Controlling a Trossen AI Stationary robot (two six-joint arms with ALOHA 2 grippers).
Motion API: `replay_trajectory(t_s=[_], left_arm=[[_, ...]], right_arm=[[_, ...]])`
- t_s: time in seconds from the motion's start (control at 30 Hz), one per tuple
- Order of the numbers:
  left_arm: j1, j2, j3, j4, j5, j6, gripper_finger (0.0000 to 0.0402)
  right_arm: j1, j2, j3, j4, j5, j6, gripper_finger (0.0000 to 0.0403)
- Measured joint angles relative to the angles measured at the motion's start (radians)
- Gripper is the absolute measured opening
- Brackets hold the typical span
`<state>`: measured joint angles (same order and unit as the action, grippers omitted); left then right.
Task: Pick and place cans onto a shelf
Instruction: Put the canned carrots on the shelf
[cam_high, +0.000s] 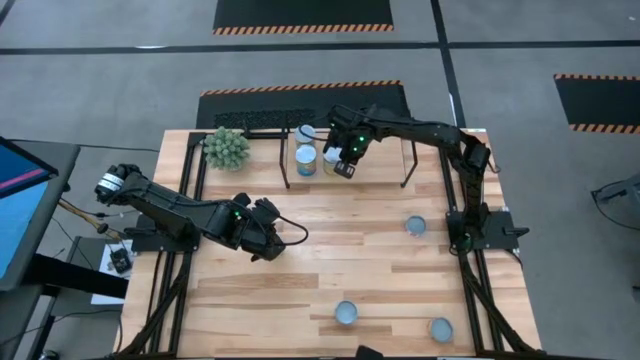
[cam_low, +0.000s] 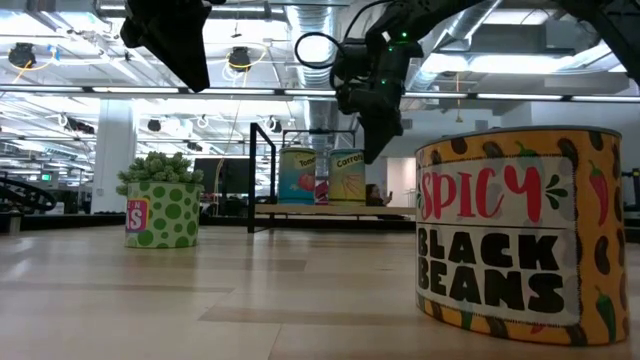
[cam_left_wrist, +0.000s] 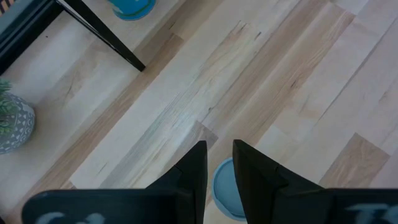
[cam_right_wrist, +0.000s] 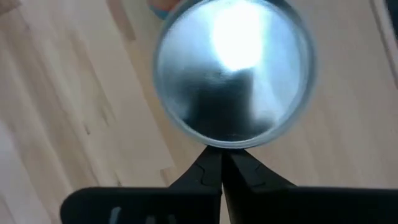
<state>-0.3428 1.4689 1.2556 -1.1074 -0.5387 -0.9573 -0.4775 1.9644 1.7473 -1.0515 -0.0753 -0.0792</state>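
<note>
The shelf (cam_high: 385, 165) stands at the table's far side and carries three cans (cam_high: 306, 160) toward its left end; they also show in the low view (cam_low: 298, 175). My right gripper (cam_high: 345, 168) is shut, pointing down beside the rightmost shelf can (cam_right_wrist: 233, 74), (cam_low: 347, 175). My left gripper (cam_high: 268, 240) hangs high over the table's left middle, its fingers (cam_left_wrist: 199, 165) a narrow gap apart and holding nothing. A can (cam_left_wrist: 225, 186) stands on the table below it, hidden in the high view. Three more cans (cam_high: 415, 226), (cam_high: 346, 313), (cam_high: 440, 328) stand on the table. My right gripper's shut fingertips (cam_right_wrist: 214, 163) point down from above, right at the rim (cam_right_wrist: 217, 144) of the rightmost shelf can's shiny top. I cannot tell whether they touch it. The can stands upright on the shelf board.
A green spiky plant in a dotted pot (cam_high: 226, 148) stands at the shelf's left end. A black shelf leg (cam_left_wrist: 99, 31) stands ahead of my left gripper. A black beans can (cam_low: 520, 235) stands close to the low camera. Bare wood lies in the table's middle.
</note>
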Motion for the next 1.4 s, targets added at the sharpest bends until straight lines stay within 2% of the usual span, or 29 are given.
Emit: replay_trajectory(t_s=[0.33, 0.4, 0.5, 0.67, 0.87, 1.23, 1.4], left_arm=[[0.000, 0.000, 0.000, 0.000, 0.000, 0.000, 0.0065], [0.000, 0.000, 0.000, 0.000, 0.000, 0.000, 0.0065], [0.000, 0.000, 0.000, 0.000, 0.000, 0.000, 0.0065], [0.000, 0.000, 0.000, 0.000, 0.000, 0.000, 0.0065], [0.000, 0.000, 0.000, 0.004, 0.000, 0.000, 0.0065], [0.000, 0.000, 0.000, 0.008, -0.001, -0.001, 0.0065], [0.000, 0.000, 0.000, 0.008, -0.001, 0.000, 0.0065]], right_arm=[[0.028, -0.046, 0.001, -0.032, -0.030, -0.008, 0.0026], [0.035, -0.076, 0.001, -0.040, 0.003, -0.011, 0.0028], [0.031, -0.102, 0.002, -0.031, 0.113, -0.011, 0.0023], [-0.020, -0.093, 0.002, 0.003, 0.137, -0.011, 0.0014], [-0.052, -0.030, 0.000, 0.039, 0.130, -0.009, 0.0024], [-0.046, -0.025, 0.000, 0.061, 0.123, -0.034, 0.0016], [-0.043, -0.025, 0.000, 0.070, 0.101, -0.034, 0.0025]])
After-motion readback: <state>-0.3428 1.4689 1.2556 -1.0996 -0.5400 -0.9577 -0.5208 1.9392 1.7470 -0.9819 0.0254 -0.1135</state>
